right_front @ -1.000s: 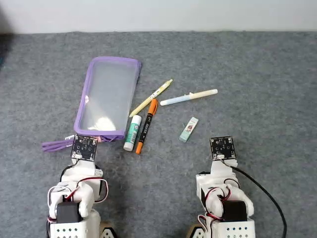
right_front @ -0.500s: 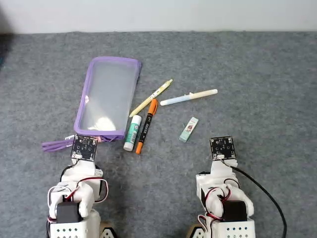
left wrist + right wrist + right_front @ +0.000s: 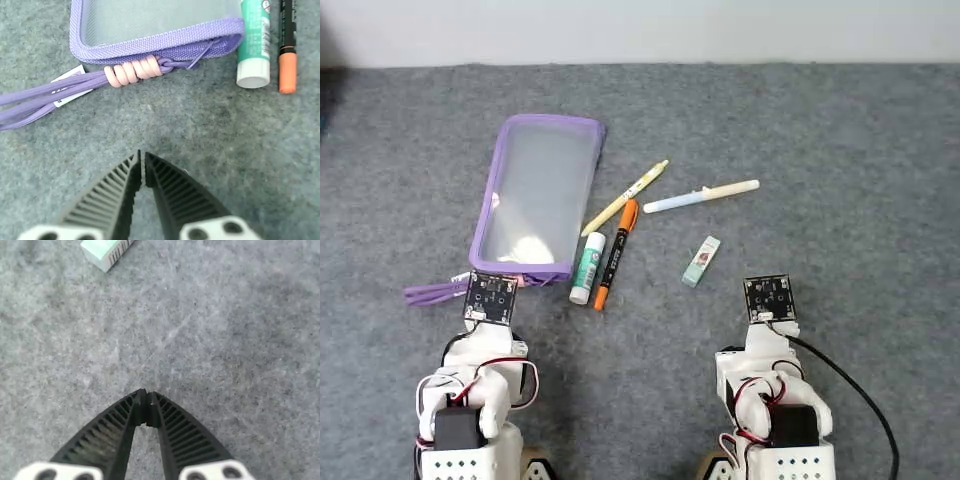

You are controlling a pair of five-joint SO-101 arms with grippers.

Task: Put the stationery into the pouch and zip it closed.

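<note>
A purple pouch (image 3: 535, 196) with a clear front lies flat at the left, its purple cord (image 3: 433, 292) trailing near the left arm. To its right lie a green glue stick (image 3: 587, 266), an orange marker (image 3: 616, 253), a yellow pen (image 3: 625, 196), a pale blue-and-yellow pen (image 3: 701, 196) and a small green eraser (image 3: 701, 261). My left gripper (image 3: 141, 159) is shut with nothing in it, just short of the pouch's near end (image 3: 160, 42) and its pink-wrapped cord (image 3: 131, 72). My right gripper (image 3: 145, 399) is shut over bare mat, a little short of the eraser (image 3: 107, 250).
A grey felt mat (image 3: 840, 180) covers the table, with open room at the right and far side. A white wall edge (image 3: 640, 30) runs along the back. Both arm bases stand at the near edge.
</note>
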